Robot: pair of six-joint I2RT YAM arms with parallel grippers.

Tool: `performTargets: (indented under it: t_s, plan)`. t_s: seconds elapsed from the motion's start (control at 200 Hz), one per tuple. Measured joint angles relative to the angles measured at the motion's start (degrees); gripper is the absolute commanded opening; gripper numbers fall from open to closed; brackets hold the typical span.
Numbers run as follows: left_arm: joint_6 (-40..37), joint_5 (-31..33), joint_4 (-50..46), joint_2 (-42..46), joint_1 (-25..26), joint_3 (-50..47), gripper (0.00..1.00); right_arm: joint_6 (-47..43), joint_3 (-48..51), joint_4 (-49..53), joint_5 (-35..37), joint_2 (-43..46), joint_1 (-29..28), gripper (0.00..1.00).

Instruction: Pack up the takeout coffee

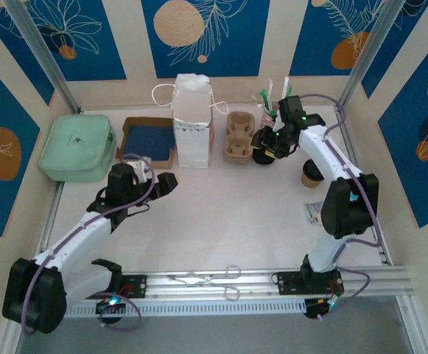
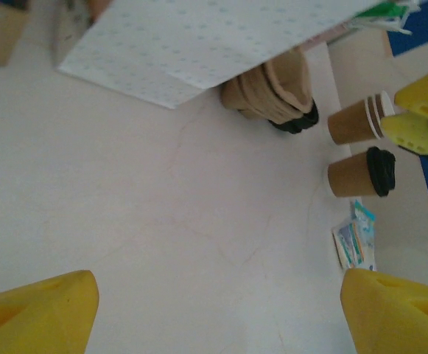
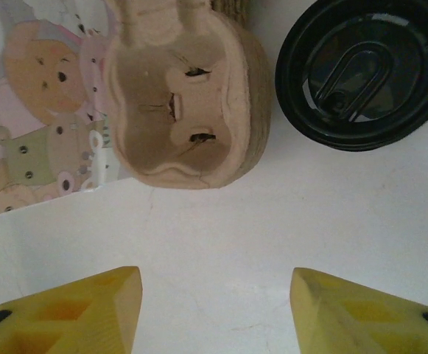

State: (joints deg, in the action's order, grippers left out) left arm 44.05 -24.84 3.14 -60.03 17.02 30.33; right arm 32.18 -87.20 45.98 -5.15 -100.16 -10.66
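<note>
Jaws on the right gripper (image 3: 215, 299) stand apart with nothing between them, over bare table just on the near side of the pulp cup carrier (image 3: 184, 103) and the black lid (image 3: 368, 70) to its right. The left gripper (image 2: 214, 313) is spread wide, empty too. The lidded takeout coffee (image 1: 313, 175) stands nearer, by the right arm, near the sachets (image 1: 313, 214). I judge the carrier comes first: pinch one wall squarely, lift straight. The paper bag (image 1: 191, 118) crowds its left side; the middle of the table (image 1: 228, 221) lies open
</note>
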Motion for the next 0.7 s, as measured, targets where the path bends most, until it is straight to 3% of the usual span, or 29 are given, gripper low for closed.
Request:
performTargets:
  t_s: [0.7]
  plan:
    - [3.52, -3.26, 2.23, 1.92, -3.13, -3.74, 0.86, 3.23, -5.62, -4.63, -1.49, -12.92, -0.61, 0.44]
